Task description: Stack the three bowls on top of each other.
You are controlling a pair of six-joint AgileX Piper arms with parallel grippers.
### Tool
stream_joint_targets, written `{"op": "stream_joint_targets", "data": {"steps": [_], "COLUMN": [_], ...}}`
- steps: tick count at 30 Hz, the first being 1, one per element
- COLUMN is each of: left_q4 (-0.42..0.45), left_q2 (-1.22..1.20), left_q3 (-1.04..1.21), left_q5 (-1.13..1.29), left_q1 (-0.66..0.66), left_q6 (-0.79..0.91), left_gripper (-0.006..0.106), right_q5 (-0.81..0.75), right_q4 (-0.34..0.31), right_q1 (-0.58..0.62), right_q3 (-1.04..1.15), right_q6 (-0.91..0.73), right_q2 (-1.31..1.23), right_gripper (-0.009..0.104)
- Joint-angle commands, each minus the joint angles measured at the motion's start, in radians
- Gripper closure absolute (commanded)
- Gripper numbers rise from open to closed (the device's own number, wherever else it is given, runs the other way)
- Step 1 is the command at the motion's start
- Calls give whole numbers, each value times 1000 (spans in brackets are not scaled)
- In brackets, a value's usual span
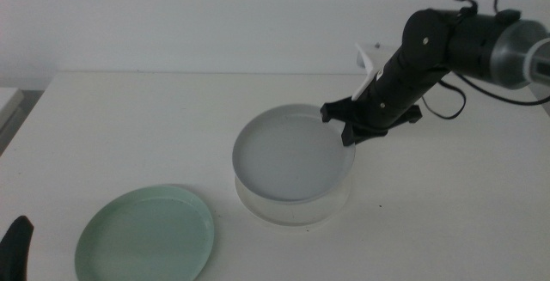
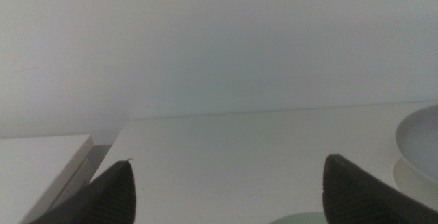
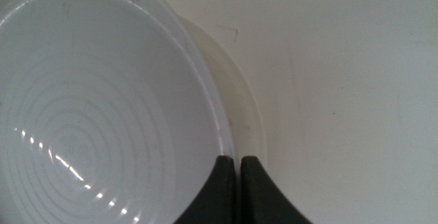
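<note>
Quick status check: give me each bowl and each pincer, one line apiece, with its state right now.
grey bowl: tilted above the white bowl, rim gripped by the right pincer.
white bowl: flat on the table, under the grey bowl.
mint green bowl: flat on the table, apart, unstacked.
right pincer: shut on the grey bowl's rim.
left pincer: open, holding nothing, waiting at the near left edge.

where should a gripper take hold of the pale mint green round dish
By its low rim. The pale mint green round dish lies flat on the white table, so only the thin edge fits between jaws. The open left gripper is nearest, likely coming down over the near-left edge.
</note>
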Motion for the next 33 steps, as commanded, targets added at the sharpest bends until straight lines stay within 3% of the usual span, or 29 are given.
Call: {"op": "stream_joint_targets", "data": {"steps": [1, 10, 15, 18, 24, 27, 30, 33], "left_q4": [0, 0, 0, 0, 0, 0, 0, 0], "left_q2": [-4, -4, -4, -4, -4, -4, -4, -4], "left_q3": [-1, -1, -1, -1, -1, -1, -1, -1], "left_q5": [-13, -13, -13, -13, -13, -13, -13, -13], "left_q1": [0, 0, 0, 0, 0, 0, 0, 0], "left_q6": [-9, -9, -9, -9, -9, -9, -9, -9], "left_gripper": [7, 7, 7, 7, 7, 7, 7, 7], "right_q5": [-10, -3, 18, 20, 169, 279, 354, 356], "right_q4": [6, 23, 21, 17, -38, -97, -148, -144], "right_q1": [2, 2, 2, 2, 2, 0, -12, -41], "right_q3": [2, 2, 2, -3, -123, -219, -285, -283], "right_q6": [2, 2, 2, 2, -25, -75, -86, -104], "right_q2": [11, 43, 56, 54, 38, -10, -118, -269], "right_gripper": [98, 97, 86, 72, 19, 3, 2, 2]}}
